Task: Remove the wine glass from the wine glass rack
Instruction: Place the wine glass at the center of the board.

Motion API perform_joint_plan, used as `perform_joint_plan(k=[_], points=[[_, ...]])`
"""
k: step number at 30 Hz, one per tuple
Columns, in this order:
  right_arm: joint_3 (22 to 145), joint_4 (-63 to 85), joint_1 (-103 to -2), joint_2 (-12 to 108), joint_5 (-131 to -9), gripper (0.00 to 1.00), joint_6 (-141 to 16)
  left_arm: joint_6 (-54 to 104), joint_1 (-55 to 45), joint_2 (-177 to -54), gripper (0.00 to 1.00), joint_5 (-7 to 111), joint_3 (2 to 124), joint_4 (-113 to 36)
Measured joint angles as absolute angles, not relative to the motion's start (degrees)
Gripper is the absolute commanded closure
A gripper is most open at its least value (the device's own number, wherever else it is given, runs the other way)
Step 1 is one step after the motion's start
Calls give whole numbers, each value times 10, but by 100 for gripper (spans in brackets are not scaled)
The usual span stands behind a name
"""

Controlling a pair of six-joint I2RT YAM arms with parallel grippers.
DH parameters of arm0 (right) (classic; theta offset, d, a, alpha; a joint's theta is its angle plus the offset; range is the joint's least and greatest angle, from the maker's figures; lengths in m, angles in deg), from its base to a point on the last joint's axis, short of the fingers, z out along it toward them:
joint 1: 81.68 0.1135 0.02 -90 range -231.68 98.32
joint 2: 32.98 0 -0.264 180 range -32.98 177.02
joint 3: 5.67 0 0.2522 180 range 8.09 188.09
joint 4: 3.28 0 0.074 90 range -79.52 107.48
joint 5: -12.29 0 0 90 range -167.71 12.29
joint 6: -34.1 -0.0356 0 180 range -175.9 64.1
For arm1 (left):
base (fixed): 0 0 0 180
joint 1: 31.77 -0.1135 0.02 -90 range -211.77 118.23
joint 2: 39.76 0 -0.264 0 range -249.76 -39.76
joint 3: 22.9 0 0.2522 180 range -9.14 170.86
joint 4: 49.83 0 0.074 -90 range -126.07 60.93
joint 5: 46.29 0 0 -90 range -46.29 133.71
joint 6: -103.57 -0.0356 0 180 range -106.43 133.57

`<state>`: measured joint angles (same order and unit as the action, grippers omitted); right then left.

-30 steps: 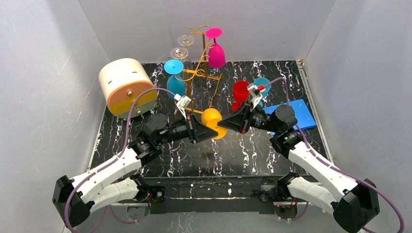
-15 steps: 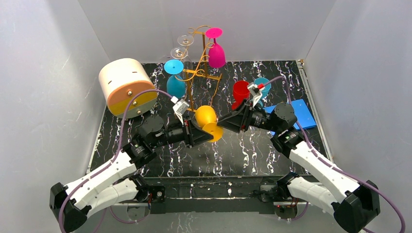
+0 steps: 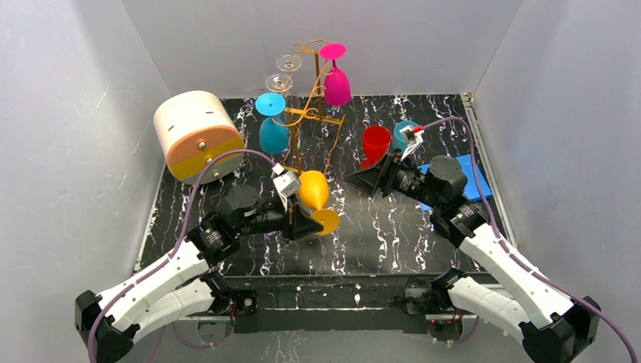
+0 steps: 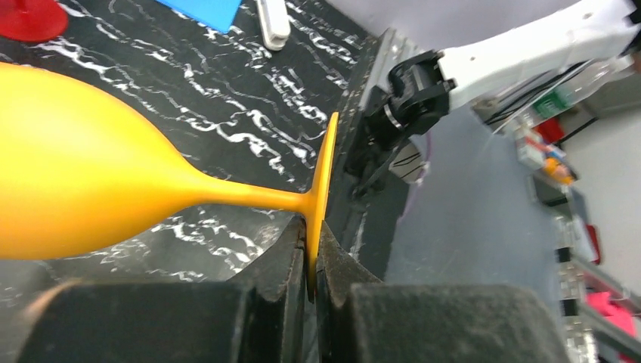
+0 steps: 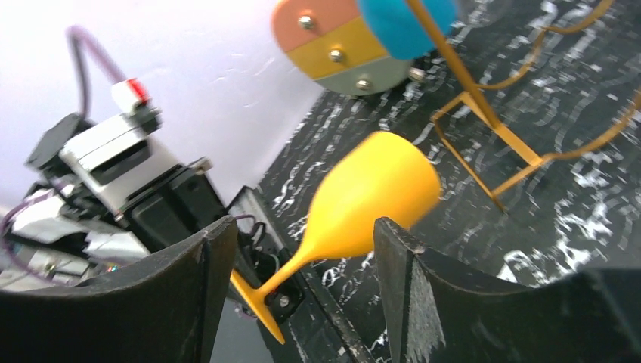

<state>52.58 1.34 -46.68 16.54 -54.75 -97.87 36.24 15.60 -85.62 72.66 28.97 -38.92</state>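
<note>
A yellow wine glass point(image 3: 313, 189) hangs tilted above the middle of the table, off the wine glass rack point(image 3: 311, 113). My left gripper point(image 3: 306, 221) is shut on the rim of its round foot point(image 4: 323, 174); the bowl point(image 4: 75, 189) points away. In the left wrist view, my left gripper point(image 4: 314, 253) pinches the foot edge-on. My right gripper point(image 3: 355, 180) stands open to the right of the glass, apart from it. In the right wrist view the glass point(image 5: 370, 197) shows beyond my right gripper point(image 5: 304, 227). The golden wire rack point(image 5: 484, 113) stands at the back with cyan point(image 3: 273, 133), magenta point(image 3: 337, 87) and clear glasses point(image 3: 284, 72) hanging.
A cream-and-orange cylindrical box point(image 3: 196, 134) lies at the back left. A red glass point(image 3: 374, 144) and a teal one point(image 3: 404, 127) stand right of the rack, close behind my right gripper. A blue flat pad point(image 3: 462, 174) lies at the right. White walls enclose the table.
My right gripper opened and drew back to the right. My left arm pulled the glass nearer and to the left, tilting its foot down.
</note>
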Motion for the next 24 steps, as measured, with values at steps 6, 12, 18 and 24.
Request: perform_joint_plan(k=[6,12,18,24], points=[[555,133,-467,190,-632,24,-977,262,156,-835,100,698,287,-321],[581,184,-467,230,-630,21,-987,201,156,-813,100,679,279,-296],[597,188,-467,241,-598,15,-1003,183,156,-755,100,669,241,-327],[622,212,-467,262,-592,13,-1004,113,156,-725,100,714,232,-327]])
